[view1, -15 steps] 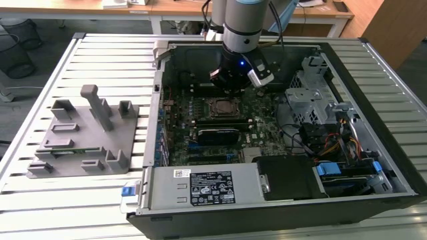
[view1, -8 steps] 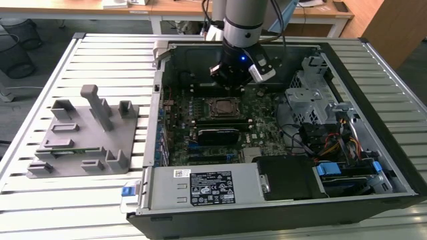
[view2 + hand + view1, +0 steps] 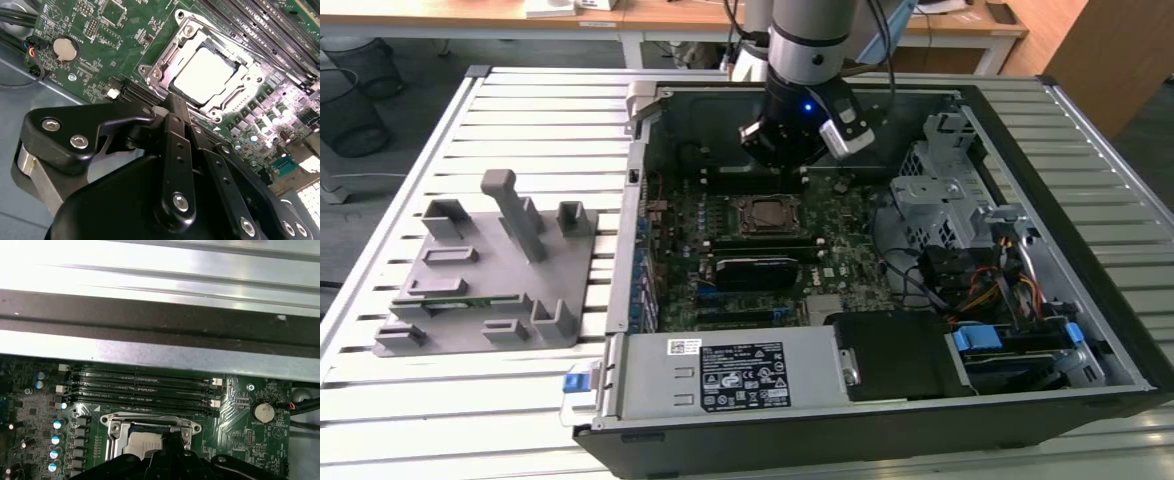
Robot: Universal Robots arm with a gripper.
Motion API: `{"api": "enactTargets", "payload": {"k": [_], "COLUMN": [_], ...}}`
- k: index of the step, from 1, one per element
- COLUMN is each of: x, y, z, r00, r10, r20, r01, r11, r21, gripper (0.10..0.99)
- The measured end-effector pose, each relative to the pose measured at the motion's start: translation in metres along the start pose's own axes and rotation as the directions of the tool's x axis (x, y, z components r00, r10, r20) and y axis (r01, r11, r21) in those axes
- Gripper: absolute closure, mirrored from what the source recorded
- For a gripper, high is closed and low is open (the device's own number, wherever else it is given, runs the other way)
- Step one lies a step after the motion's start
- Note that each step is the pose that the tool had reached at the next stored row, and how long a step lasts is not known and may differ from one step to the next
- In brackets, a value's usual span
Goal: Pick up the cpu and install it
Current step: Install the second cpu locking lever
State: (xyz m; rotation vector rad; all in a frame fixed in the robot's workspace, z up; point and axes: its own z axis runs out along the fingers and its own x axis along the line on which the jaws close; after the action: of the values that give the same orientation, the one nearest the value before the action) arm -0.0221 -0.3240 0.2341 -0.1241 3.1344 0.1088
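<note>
The cpu (image 3: 204, 75), a light, stiff, slippery-topped and likely fragile chip best taken by its edges, is being seen lying in the socket frame (image 3: 159, 67) while the gripper (image 3: 176, 104), fingers pressed together and empty, is being held just above.

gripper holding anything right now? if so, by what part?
Nothing held. The fingers of the gripper are shut together with nothing between them, above the cpu, which sits in the socket frame on the motherboard.
</note>
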Motion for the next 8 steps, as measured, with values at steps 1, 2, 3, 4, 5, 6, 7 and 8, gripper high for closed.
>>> {"api": "enactTargets", "payload": {"k": [1,2,3,4,5,6,7,8], "x": [0.0001,0.0001,0.0002,0.0003,0.0003,0.0004,0.0004,0.0005], "y": [-0.0006,-0.0012,-0.0020,-0.0028,-0.0036,-0.0041,-0.0049,-0.0055], "z": [0.0000,0.0000,-0.0001,-0.0001,-0.0002,-0.0002,-0.0002,-0.0002], "r00": [1.0000,1.0000,1.0000,1.0000,1.0000,1.0000,1.0000,1.0000], "r10": [0.000,0.000,0.000,0.000,0.000,0.000,0.000,0.000], "r20": [0.0000,0.0000,0.0001,0.0001,0.0001,0.0001,0.0001,0.0001], "r01": [0.000,0.000,0.000,0.000,0.000,0.000,0.000,0.000], "r11": [1.0000,1.0000,1.0000,1.0000,1.0000,1.0000,1.0000,1.0000], "r21": [0.000,0.000,0.000,0.000,0.000,0.000,0.000,0.000], "gripper": [0.980,0.980,0.980,0.980,0.980,0.980,0.980,0.980]}}
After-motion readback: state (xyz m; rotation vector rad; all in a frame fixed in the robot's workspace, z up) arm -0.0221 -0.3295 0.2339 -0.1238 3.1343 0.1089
